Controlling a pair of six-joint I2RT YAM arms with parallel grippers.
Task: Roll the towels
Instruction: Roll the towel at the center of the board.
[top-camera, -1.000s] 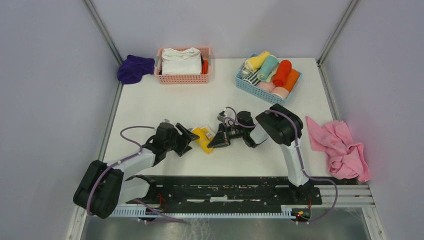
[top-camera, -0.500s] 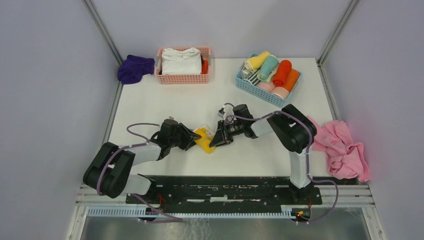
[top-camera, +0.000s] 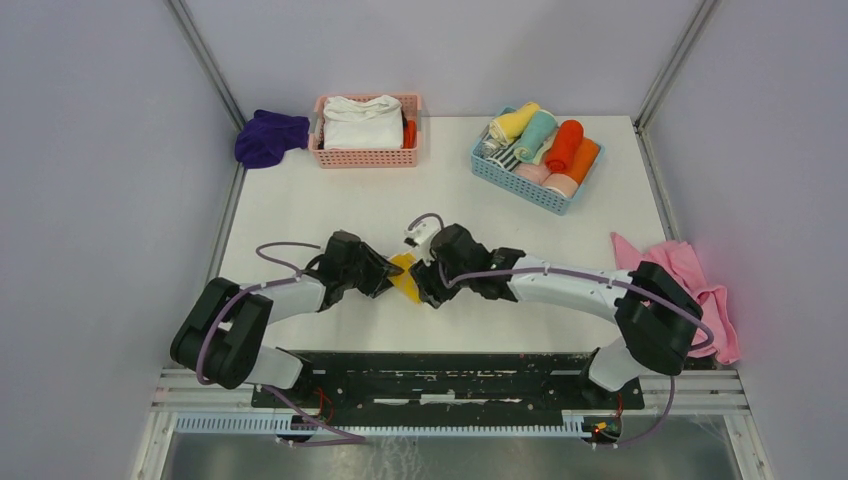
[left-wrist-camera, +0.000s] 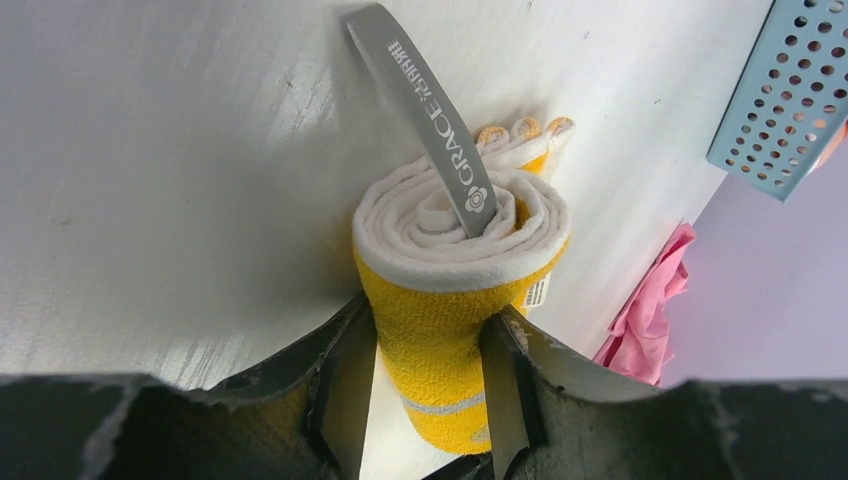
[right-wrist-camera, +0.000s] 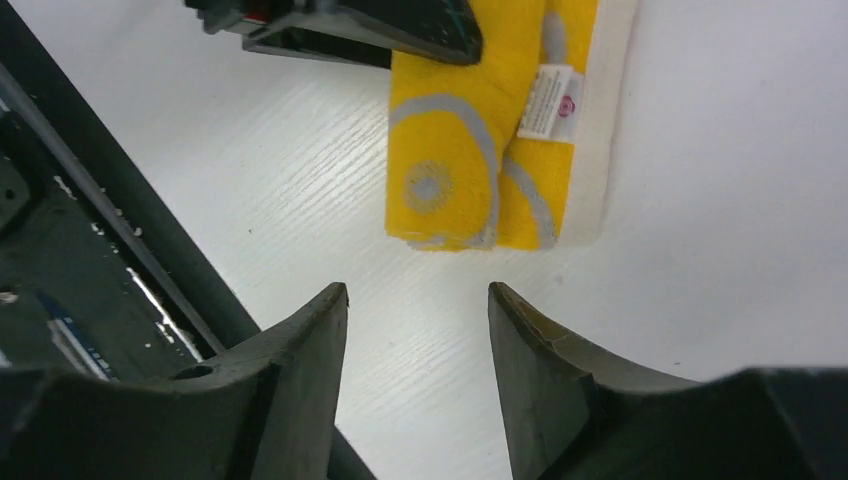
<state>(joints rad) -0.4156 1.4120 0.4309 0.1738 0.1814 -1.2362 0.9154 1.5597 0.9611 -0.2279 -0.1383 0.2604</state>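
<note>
Blue basket (top-camera: 515, 183) holds rolls (top-camera: 553, 147); yellow towel (top-camera: 405, 276) lies outside.

rolled towel (top-camera: 404, 277): lies on the surface (top-camera: 330, 205), near the front, in the middle, between the two end effectors.
left end effector (left-wrist-camera: 425, 385): on the left of the rolled towel, with one finger on each side of it, touching it.
right end effector (right-wrist-camera: 415, 300): on the right of the rolled towel, just beside its end, not touching it.
other towel (top-camera: 268, 137): at the back left corner, just beside the left basket.
left basket (top-camera: 366, 157): at the back, with folded cloths (top-camera: 360, 125) in it.
right basket (top-camera: 515, 180): at the back right, with rolls (top-camera: 548, 145) lying side by side in it.
big cloth (top-camera: 685, 300): at the right edge, well apart from the rolled towel.
</note>
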